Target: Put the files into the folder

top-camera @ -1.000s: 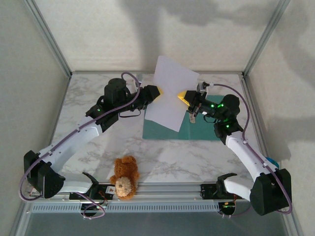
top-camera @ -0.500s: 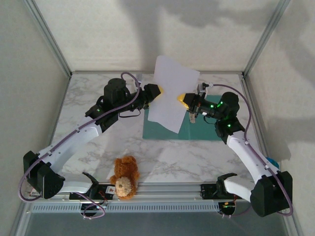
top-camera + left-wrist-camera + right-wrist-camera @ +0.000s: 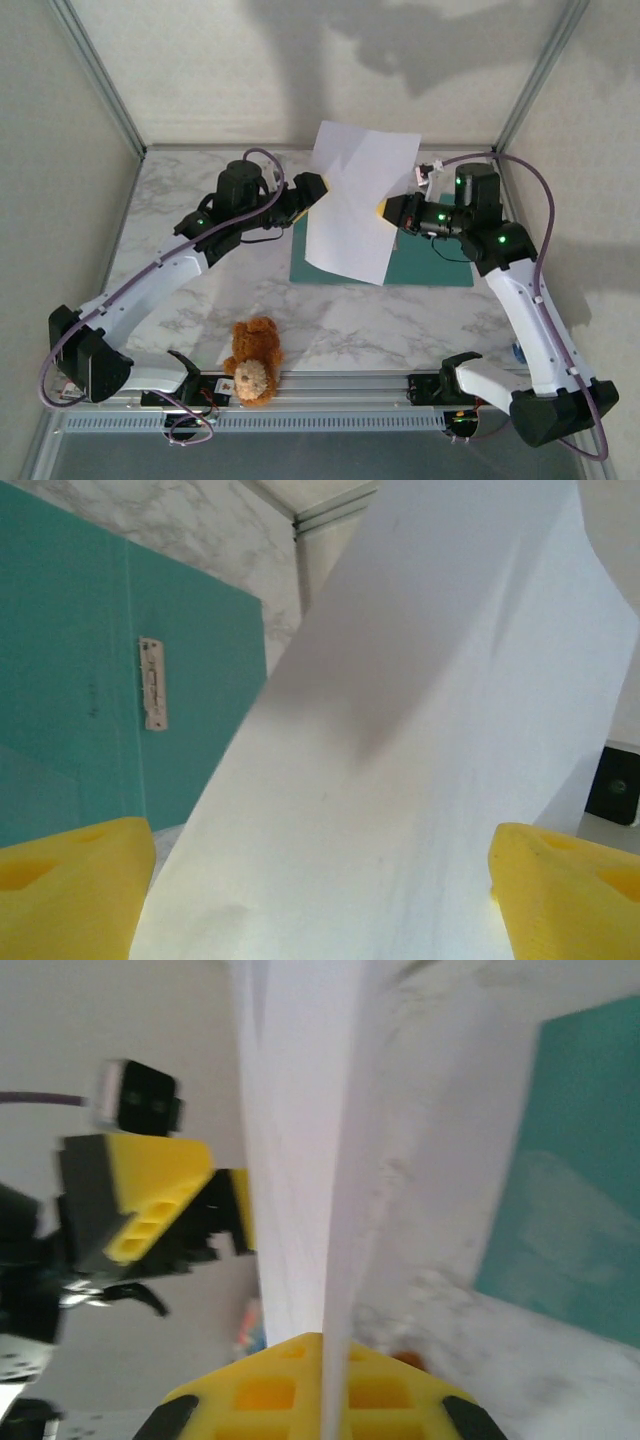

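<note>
Over the white-grey marble surface, the flat teal-green rectangular folder lies beneath our right hand. That hand is clamped on one edge of the thin white rectangular paper files and holds them upright in the air above the folder's left part. Our left hand sits at the sheets' other side, its yellow fingers spread wide with the paper between them and no pinch that we can see.

We judge the risk plain. Gripped along a single edge, the limp sheets could sag, curl or fan apart. A corner could catch the folder's rim or land on bare marble beside it, and so thin a pinch could let a sheet slip. The open left hand, so close, could snag the paper on any move.

The right arm reaches in from the sheets' right, wrist turned so the jaws close sideways. The left arm stretches forward from the opposite side, about level with it. A small brown plush teddy bear sits well behind the left hand, near the arm bases.
</note>
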Controlling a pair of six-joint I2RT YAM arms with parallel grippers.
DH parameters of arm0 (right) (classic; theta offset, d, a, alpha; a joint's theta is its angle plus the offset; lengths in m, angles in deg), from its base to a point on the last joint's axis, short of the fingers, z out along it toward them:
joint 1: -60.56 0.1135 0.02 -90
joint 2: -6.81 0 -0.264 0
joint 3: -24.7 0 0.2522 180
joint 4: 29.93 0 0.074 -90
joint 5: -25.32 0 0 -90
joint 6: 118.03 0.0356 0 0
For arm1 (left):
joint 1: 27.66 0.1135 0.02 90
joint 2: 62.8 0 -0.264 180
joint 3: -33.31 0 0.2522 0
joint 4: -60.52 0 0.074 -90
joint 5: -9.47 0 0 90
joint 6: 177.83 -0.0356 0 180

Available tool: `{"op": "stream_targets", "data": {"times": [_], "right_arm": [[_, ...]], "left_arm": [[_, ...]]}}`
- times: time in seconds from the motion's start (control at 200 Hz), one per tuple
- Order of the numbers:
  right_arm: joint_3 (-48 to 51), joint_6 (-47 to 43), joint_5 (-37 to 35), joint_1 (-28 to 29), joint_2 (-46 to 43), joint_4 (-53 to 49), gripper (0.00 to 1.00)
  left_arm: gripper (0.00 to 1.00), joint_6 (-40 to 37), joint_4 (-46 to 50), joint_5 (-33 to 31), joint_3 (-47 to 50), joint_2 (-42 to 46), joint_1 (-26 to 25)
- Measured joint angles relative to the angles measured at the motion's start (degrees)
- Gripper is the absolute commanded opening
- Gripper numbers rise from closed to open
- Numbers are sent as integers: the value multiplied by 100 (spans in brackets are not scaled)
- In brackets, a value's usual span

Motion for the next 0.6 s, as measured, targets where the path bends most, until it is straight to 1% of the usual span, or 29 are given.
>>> {"op": "stream_targets", "data": {"times": [0.12,0.195,0.29,0.481,0.596], "right_arm": [[-435,-824,-660,0,319,-1128,0],[-573,-1182,-1045,0,424,-1641,0],[-789,-1639,-1633,2,544,-2208,0],[-1139,-2251,-2472,9,625,-2712,0],[-1202,-2557,-2699,13,621,-2796,0]], "left_arm": [[83,-109,48,-81,-28,-236,0],[80,-151,81,-127,-28,-389,0],[80,-221,127,-173,-31,-634,0],[78,-321,157,-247,-81,-1106,0],[78,-389,151,-247,-149,-1482,0]]}}
